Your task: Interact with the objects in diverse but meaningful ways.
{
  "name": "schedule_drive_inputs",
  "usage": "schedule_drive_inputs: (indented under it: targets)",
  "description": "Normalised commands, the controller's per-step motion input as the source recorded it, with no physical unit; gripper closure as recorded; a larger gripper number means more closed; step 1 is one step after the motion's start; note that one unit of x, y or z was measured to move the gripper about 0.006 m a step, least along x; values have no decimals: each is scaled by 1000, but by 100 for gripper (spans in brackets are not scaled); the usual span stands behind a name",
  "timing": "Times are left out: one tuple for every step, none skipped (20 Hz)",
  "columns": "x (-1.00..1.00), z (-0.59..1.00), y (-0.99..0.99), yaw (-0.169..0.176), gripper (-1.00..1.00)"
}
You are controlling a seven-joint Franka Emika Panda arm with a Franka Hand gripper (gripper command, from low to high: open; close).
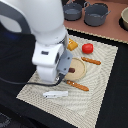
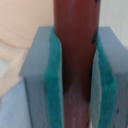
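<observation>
Clearly the jaws are closed on the sausage stick [image 2: 75, 55], its long axis running straight out between the green pads [image 2: 54, 85]. Below lies the tan plate [image 1: 79, 68], partly hidden by the arm. Nearby on the mat [image 1: 102, 95] rest a tomato [image 1: 87, 48], cheese wedge [image 1: 72, 45] and cutlery; the worktop beyond is dark.

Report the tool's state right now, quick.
Tool: closed on the sausage stick, which sits between both green pads.
</observation>
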Motion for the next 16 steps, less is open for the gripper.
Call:
schedule_drive_inputs:
  targets:
    - [197,-80,0,14,100]
    - [180,-100,0,7,100]
    - [163,-134,0,3,100]
    - [160,-146,0,0,100]
    - [154,-171,-11,0,100]
    - [123,-217,-63,0,100]
    - [54,-240,-103,0,100]
    - [69,-249,-123,0,100]
    - [111,-234,-114,0,100]
    - [140,-226,-63,0,100]
    - [226,-149,0,19,100]
    - [383,-46,29,21,100]
    - [426,-34,71,19,100]
    - [497,-3,91,15,100]
    - [529,0,120,16,100]
    - [526,0,120,17,100]
